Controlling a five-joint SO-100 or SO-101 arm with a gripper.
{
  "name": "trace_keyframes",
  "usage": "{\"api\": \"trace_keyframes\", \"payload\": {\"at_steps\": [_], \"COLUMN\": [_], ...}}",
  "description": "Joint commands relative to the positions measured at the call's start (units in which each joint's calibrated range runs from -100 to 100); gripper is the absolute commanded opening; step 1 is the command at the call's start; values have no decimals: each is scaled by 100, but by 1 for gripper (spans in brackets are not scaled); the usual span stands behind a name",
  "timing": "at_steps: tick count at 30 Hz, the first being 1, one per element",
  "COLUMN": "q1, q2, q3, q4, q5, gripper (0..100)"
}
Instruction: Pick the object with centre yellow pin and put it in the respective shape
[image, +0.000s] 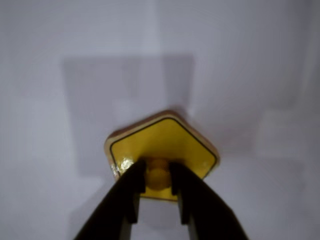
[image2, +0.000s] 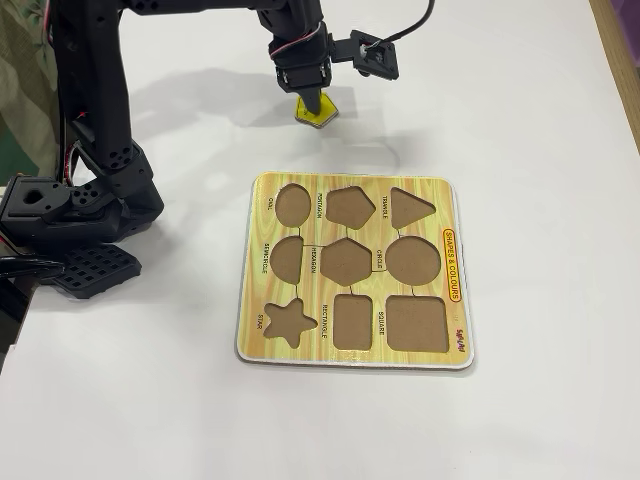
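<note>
In the wrist view the two black fingers (image: 131, 192) of the pincer (image: 158, 187) rise from the bottom edge, closest to the lens, and they are closed on the little yellow centre peg (image: 158, 176) of the yellow pentagon piece (image: 165, 145), one finger on each side of it. The piece has a thin dark line just inside its rim, and the white desk (image: 240, 60) lies behind it with a soft grey shadow. In the fixed view the pincer (image2: 313, 103) hangs at the far side of the desk (image2: 540, 120), pointing down, and the pentagon piece (image2: 316, 112) sits at its tip, beyond the far edge of the puzzle board (image2: 258, 300) and apart from it; whether the piece touches the desk or is just above it cannot be told. The board lies flat nearer the camera, with nine open cut-outs, and its pentagon recess (image2: 349, 206) is in the far row, middle. The black arm base (image2: 75, 215) stands at the left.
</note>
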Motion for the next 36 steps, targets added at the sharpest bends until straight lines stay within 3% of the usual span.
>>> {"api": "trace_keyframes", "payload": {"at_steps": [1,12,33,36], "q1": [12,119,1838,2033], "q2": [-127,-135,-1892,-2160], "q3": [-27,-18,1241,1448], "q4": [-19,-28,7,15], "q5": [13,13,34,306], "gripper": [4,3,4,4]}}
